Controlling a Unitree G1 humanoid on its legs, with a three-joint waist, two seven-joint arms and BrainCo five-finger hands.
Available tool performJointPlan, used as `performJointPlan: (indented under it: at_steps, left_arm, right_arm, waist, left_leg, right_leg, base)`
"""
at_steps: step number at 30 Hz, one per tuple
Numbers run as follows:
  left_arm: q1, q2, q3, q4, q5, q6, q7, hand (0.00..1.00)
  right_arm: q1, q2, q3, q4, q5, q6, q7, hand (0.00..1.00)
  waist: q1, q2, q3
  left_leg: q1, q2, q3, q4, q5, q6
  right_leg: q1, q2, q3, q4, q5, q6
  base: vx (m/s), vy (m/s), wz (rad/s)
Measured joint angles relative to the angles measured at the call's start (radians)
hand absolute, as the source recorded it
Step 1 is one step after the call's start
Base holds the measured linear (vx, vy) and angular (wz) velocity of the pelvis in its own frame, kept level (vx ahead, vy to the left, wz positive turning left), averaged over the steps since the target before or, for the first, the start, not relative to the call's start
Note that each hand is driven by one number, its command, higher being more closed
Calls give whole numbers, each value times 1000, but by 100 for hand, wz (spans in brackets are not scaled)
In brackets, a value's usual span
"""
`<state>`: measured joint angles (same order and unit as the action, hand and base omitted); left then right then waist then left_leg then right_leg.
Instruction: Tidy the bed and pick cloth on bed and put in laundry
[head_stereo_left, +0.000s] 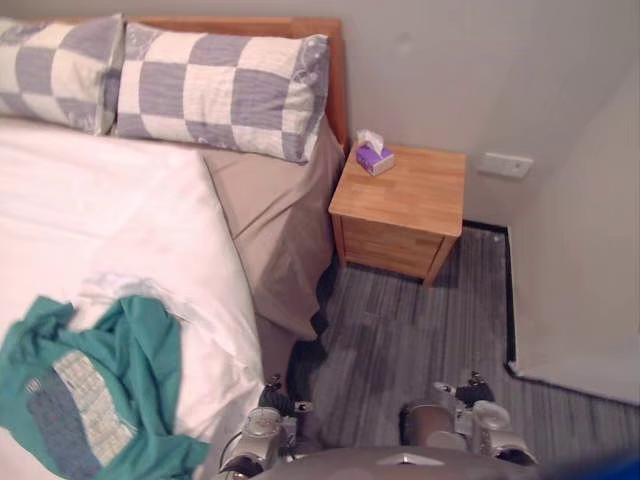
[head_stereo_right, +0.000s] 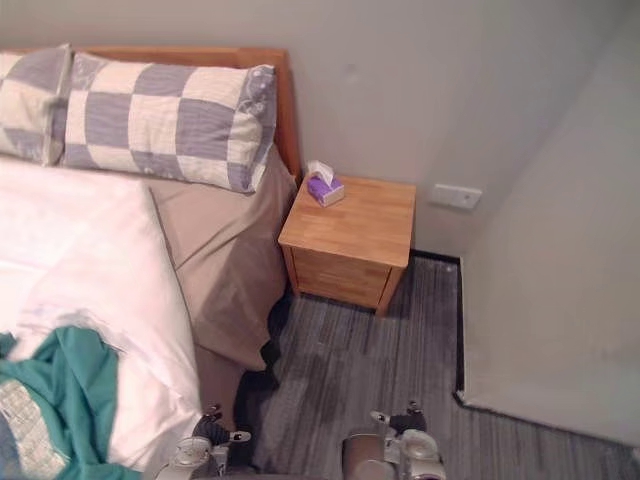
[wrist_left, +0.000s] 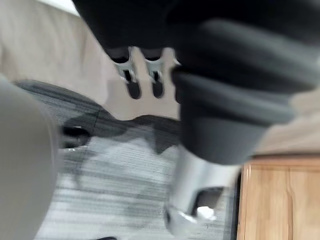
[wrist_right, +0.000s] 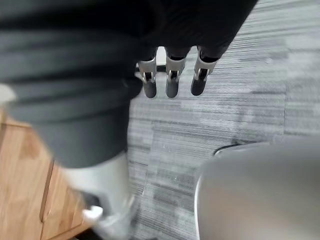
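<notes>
A teal T-shirt (head_stereo_left: 110, 390) with a grey and cream print lies crumpled on the white duvet (head_stereo_left: 110, 220) at the bed's near edge, to my lower left. My left hand (wrist_left: 145, 80) hangs beside the bed over the grey carpet, its fingers straight and holding nothing. My right hand (wrist_right: 170, 80) hangs over the carpet too, fingers straight and empty. Both hands are well away from the shirt.
Two checkered pillows (head_stereo_left: 220, 95) lean on the wooden headboard. A beige sheet (head_stereo_left: 280, 220) drapes down the bed's side. A wooden nightstand (head_stereo_left: 410, 195) with a purple tissue box (head_stereo_left: 373, 155) stands by the wall. Grey carpet (head_stereo_left: 420, 330) lies between bed and wall.
</notes>
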<state>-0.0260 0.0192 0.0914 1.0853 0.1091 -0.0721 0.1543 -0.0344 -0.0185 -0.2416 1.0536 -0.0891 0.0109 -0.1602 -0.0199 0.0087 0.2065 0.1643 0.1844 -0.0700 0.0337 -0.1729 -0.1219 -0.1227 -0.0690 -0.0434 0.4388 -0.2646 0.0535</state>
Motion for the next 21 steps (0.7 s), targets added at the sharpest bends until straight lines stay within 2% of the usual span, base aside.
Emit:
performJointPlan:
  at_steps: [1, 3, 5, 7, 8, 9, 10, 11, 12, 13, 14, 15, 16, 17, 18, 19, 20, 21]
  left_arm:
    - [0, -5, 0, -3, -1, -2, 1, 0]
    - [7, -4, 1, -3, -3, -5, 5, 0]
    - [12, -3, 2, -9, -3, -5, 5, 0]
    - [10, -2, -16, -47, -5, -5, 6, 0]
    - [-5, 3, -40, -63, -8, -4, 7, 0]
    - [-22, 6, -58, -71, -11, -3, 6, 0]
    - [-28, 8, -67, -75, -11, -3, 6, 0]
    - [-30, 11, -94, -78, -11, -3, 6, 0]
    - [-25, 16, -125, -79, -11, -2, 4, 0]
    - [-19, 19, -134, -78, -11, -2, 1, 0]
    - [-14, 21, -134, -77, -11, -1, -2, 0]
    - [-13, 26, -135, -67, -11, -1, -2, 0]
    - [-12, 35, -136, -57, -11, 0, -2, 0]
    - [-10, 51, -134, -43, -11, 1, -3, 0]
    - [-10, 65, -129, -43, -11, 3, -3, 0]
    - [-3, 73, -127, -41, -11, 9, -2, 0]
    - [5, 87, -121, -41, -22, 15, -3, 0]
    - [8, 98, -119, -40, -22, 20, -2, 0]
  right_arm:
    - [-5, -6, 1, 10, -4, 3, 0, 0]
    - [-10, -7, 2, 33, -12, 3, 0, 0]
    - [-15, -4, 3, 44, -14, 2, -1, 0]
    - [-7, 0, 2, 57, -20, 2, -3, 0]
    - [-9, -6, 18, 66, -26, 2, -6, 0]
    - [-9, -15, 31, 74, -36, 2, -8, 0]
    - [-9, -22, 36, 78, -36, 1, -9, 0]
    - [-5, -30, 30, 82, -37, 2, -11, 0]
    - [0, -30, -2, 82, -36, 3, -17, 0]
    - [3, -30, -14, 82, -34, 4, -20, 0]
    - [11, -27, -29, 81, -35, 5, -22, 0]
    - [18, -22, -42, 79, -34, 5, -23, 0]
    - [19, -21, -61, 71, -31, 5, -24, 0]
    - [19, -16, -66, 68, -31, 5, -28, 0]
    - [19, -12, -65, 63, -31, 5, -29, 0]
    - [17, -10, -66, 56, -28, 4, -29, 0]
    - [15, -7, -65, 46, -11, 2, -32, 0]
    - [10, -5, -64, 38, -1, 1, -34, 0]
  waist:
    - [6, 5, -4]
    - [12, 17, -10]
    - [11, 12, -19]
    - [13, -10, -9]
    - [15, -26, 1]
    - [26, -31, 4]
    - [34, -29, 4]
    - [33, -37, 7]
    - [31, -39, 6]
    - [31, -41, 4]
    - [28, -52, 1]
    - [19, -56, -2]
    - [10, -51, -5]
    - [10, -62, -6]
    - [11, -73, -2]
    - [9, -76, 1]
    - [5, -64, 9]
    - [1, -61, 11]
  left_leg:
    - [-11, 18, -13, -1, 15, -17]
    - [-31, 40, -39, 7, 39, -25]
    - [-79, 44, -48, 40, 57, -22]
    - [-167, 33, 26, 117, 67, -6]
    - [-236, 37, 202, 206, 57, 24]
    - [-281, 49, 384, 270, 42, 53]
    - [-291, 61, 492, 293, 42, 73]
    - [-289, 56, 652, 297, 44, 98]
    - [-286, 30, 716, 275, 46, 131]
    - [-286, 2, 709, 252, 51, 138]
    - [-279, -64, 657, 194, 63, 148]
    - [-265, -109, 599, 144, 79, 161]
    - [-255, -135, 566, 119, 81, 164]
    - [-244, -157, 527, 104, 79, 167]
    - [-226, -172, 492, 91, 70, 172]
    - [-202, -176, 451, 69, 67, 171]
    - [-180, -164, 406, 57, 60, 172]
    - [-161, -151, 373, 47, 59, 169]
  right_leg:
    - [14, 6, -39, -10, -9, -7]
    - [67, 16, -107, -65, -6, -15]
    - [133, 4, -209, -134, 12, -27]
    - [205, -22, -352, -198, 31, -24]
    - [236, -42, -442, -218, 31, -23]
    - [256, -51, -502, -231, 31, -23]
    - [272, -61, -541, -240, 31, -23]
    - [300, -81, -599, -252, 32, -22]
    - [318, -102, -638, -249, 33, -20]
    - [326, -113, -646, -248, 33, -19]
    - [342, -143, -672, -242, 40, -8]
    - [342, -174, -690, -181, 40, -6]
    - [334, -206, -691, -103, 50, 9]
    - [317, -243, -680, -4, 69, 32]
    - [286, -284, -665, 118, 112, 18]
    - [233, -319, -619, 265, 195, -67]
    - [152, -315, -521, 389, 158, -69]
    - [101, -289, -454, 424, 88, -31]
  base:
    - [136, -190, 90]
    - [158, -149, 94]
    - [192, -39, 157]
    - [165, 83, 214]
    - [153, 255, 220]
    - [143, 281, 215]
    - [147, 309, 190]
    - [181, 277, 187]
    - [214, 276, 177]
    - [274, 275, 162]
    - [314, 240, 153]
    - [344, 312, 169]
    - [316, 293, 149]
    - [278, 296, 124]
    - [246, 248, 109]
    - [226, 257, 117]
    - [252, 182, 114]
    - [301, 103, 107]
